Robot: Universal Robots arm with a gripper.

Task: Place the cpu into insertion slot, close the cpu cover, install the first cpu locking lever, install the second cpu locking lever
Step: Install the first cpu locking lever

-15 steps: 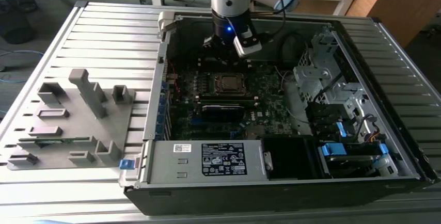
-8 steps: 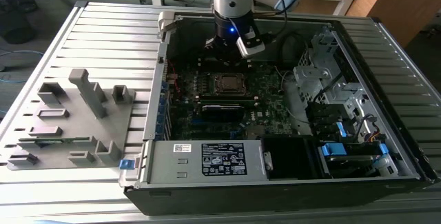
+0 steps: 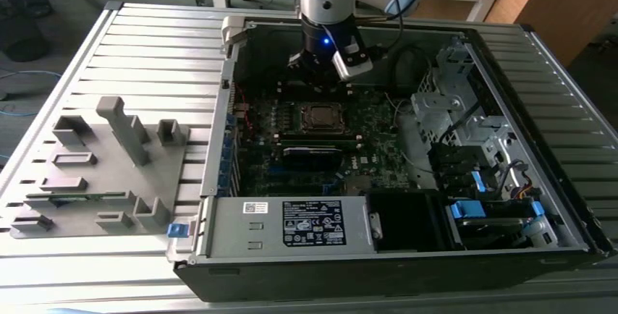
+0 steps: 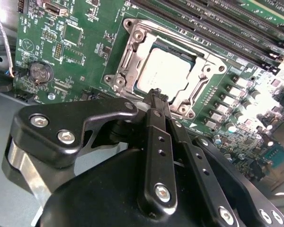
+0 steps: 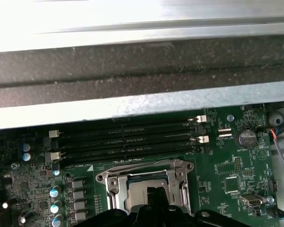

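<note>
While the gripper (image 4: 155, 94) hangs inside the open computer case (image 3: 406, 256), its fingers (image 4: 154, 142) are pressed together, holding nothing. Just beyond the fingertips the cpu (image 4: 166, 71) lies flat in the insertion slot (image 4: 132, 54), with the cpu cover (image 4: 206, 64) down around it. White and black labels (image 3: 314, 222) sit on the power supply, their print too small to read. Memory slots (image 5: 125, 137) run past the socket.

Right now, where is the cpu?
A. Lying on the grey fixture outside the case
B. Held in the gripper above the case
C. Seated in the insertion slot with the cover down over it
C: in the second wrist view the cpu sits in the insertion slot, framed by the cpu cover, beyond the gripper.
</note>
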